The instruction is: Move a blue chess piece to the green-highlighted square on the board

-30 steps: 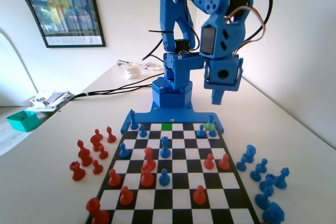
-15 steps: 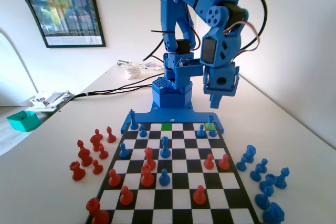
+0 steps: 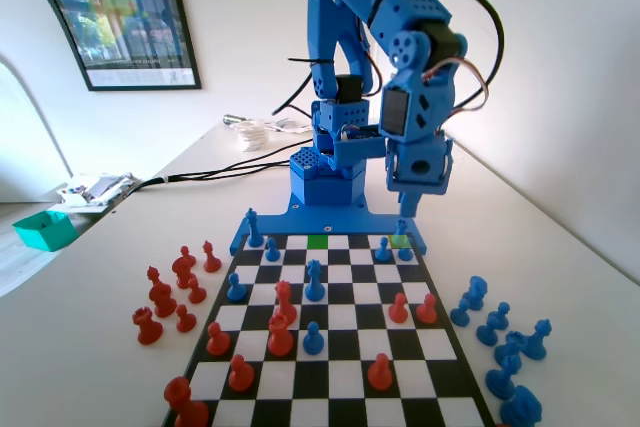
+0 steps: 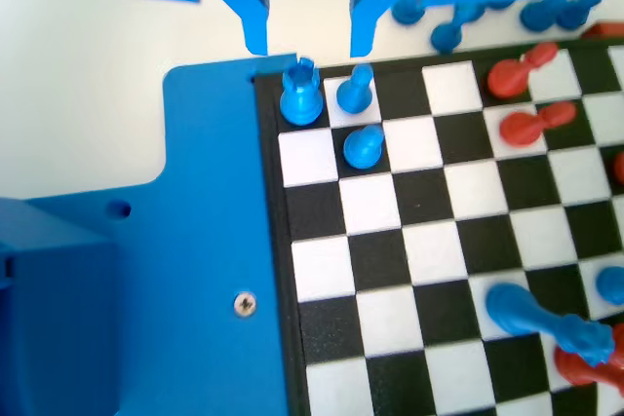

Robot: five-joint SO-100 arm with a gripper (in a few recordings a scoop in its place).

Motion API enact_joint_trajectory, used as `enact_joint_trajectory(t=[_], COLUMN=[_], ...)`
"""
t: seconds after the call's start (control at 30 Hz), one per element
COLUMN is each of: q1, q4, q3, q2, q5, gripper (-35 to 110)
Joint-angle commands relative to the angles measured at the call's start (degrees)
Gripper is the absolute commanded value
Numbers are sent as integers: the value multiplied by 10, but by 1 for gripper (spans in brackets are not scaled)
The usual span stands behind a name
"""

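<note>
tool [image 4: 307, 41] spread and empty, blue chess piece [image 4: 356, 90] just below its tips, corner of board [image 4: 390, 241]

The blue arm [image 3: 345, 67] is being held upright at the far end of the fixed view, its upper link rising from the base and folding forward at the top. The wrist is being bent downward, so that the gripper [image 3: 408, 209] is being pointed at the surface below, clear of it. In the wrist view the gripper [image 4: 307, 44] is being seen as two jaws hanging from the top edge, a plain gap being kept between their tips. Nothing is being held between them. In the fixed view the jaws are probably foreshortened, so their spread is hard to judge there.
</note>
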Motion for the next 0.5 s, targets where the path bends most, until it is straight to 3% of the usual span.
enact_joint_trajectory(t=[0.0,0.47], q1=[-14,-7], q4=[-3,-40], q3=[4,15], q2=[3,-25], q5=[-4,-7], gripper=[15,15])
